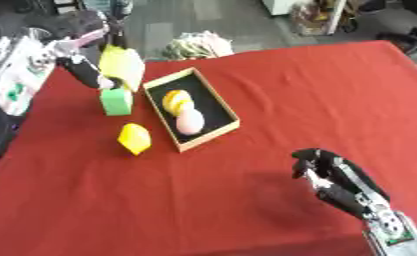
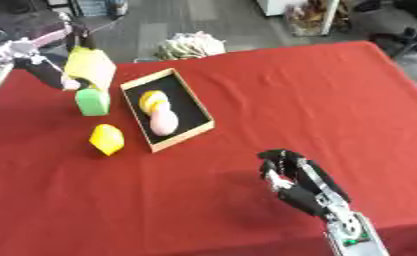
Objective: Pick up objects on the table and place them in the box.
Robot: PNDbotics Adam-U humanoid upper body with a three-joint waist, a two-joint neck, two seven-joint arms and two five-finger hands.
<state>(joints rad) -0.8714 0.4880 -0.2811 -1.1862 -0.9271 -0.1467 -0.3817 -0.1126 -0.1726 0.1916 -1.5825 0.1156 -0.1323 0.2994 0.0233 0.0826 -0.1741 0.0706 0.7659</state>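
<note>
box [image 1: 222, 102] on red table [image 1: 316, 95], left robot hand [image 1: 96, 79] holding yellow object [image 1: 124, 65]

Red cloth [image 1: 273, 100] covers table, lightly creased. Grey floor [image 1: 203, 20] beyond far edge. Pale bundle [image 1: 198, 45] on floor nr table. Shelf unit [image 1: 321, 15] w/ clutter top right; chair base [image 1: 408, 37] far right. Even indoor light.

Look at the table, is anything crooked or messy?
The box sits askew, turned at a slant to the table's edges. The left hand holds a yellow pack tilted above the green block. A yellow object lies outside the box. Nothing looks spilled or broken.
</note>
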